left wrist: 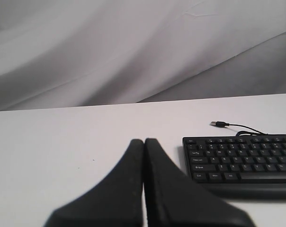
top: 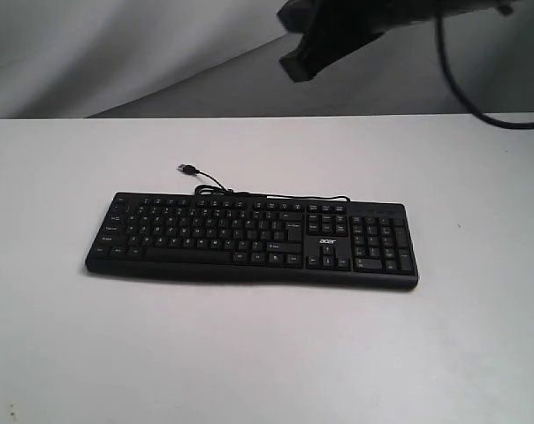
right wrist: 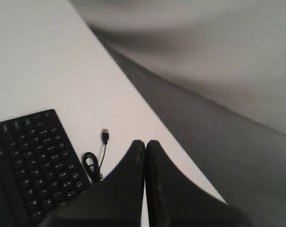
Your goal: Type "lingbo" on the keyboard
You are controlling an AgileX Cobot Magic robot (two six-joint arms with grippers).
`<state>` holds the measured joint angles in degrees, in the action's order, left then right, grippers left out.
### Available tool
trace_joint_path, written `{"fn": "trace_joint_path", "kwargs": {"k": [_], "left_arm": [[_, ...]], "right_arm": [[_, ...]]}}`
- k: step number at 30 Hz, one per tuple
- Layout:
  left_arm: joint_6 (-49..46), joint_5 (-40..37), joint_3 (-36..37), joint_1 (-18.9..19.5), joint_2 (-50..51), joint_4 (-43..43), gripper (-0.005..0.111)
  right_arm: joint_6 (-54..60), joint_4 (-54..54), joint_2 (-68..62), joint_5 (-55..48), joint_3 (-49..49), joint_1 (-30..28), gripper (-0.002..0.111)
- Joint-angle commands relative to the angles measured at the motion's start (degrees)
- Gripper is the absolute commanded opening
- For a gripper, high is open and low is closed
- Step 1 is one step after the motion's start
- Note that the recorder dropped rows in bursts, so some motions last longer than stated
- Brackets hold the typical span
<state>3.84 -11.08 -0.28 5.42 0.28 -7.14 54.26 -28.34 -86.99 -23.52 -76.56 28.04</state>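
The black keyboard (top: 252, 241) lies flat in the middle of the white table (top: 249, 353), its number pad at the right, its thin cable ending in a loose USB plug (top: 186, 167) behind it. My left gripper (left wrist: 144, 142) is shut with nothing in it, well above bare table off the left end of the keyboard (left wrist: 242, 161); it does not show in the exterior view. My right gripper (right wrist: 145, 143) is shut and empty, high above the table, well away from the plug (right wrist: 105, 135). Its dark arm (top: 338, 31) shows at the top of the exterior view.
A grey cloth backdrop (top: 117, 53) hangs behind the table's far edge. A black cable (top: 461, 79) droops from the right arm at the upper right. White tabletop surrounds the keyboard on all sides.
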Motion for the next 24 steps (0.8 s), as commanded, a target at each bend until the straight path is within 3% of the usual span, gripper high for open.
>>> {"fn": "trace_joint_path", "kwargs": {"k": [1,11,18,21,24], "left_arm": [[0.12,0.54,0.28,-0.31,-0.28,-0.01,0.000],[0.12,0.54,0.28,-0.31,-0.28,-0.01,0.000],[0.12,0.54,0.28,-0.31,-0.28,-0.01,0.000],[0.12,0.54,0.28,-0.31,-0.28,-0.01,0.000],[0.12,0.54,0.28,-0.31,-0.28,-0.01,0.000]], "right_arm": [[-0.74,-0.18,10.93,4.75,8.73,-0.06,0.000],[-0.74,-1.87,21.79,2.09,11.12,-0.06,0.000],[-1.08,-3.04,26.50,7.61,11.12,0.09,0.000],[-9.29,-5.69,28.67,12.12,11.12,-1.43,0.000],[-20.02,-5.58,32.52,10.76,12.26,-6.82,0.000]]}}
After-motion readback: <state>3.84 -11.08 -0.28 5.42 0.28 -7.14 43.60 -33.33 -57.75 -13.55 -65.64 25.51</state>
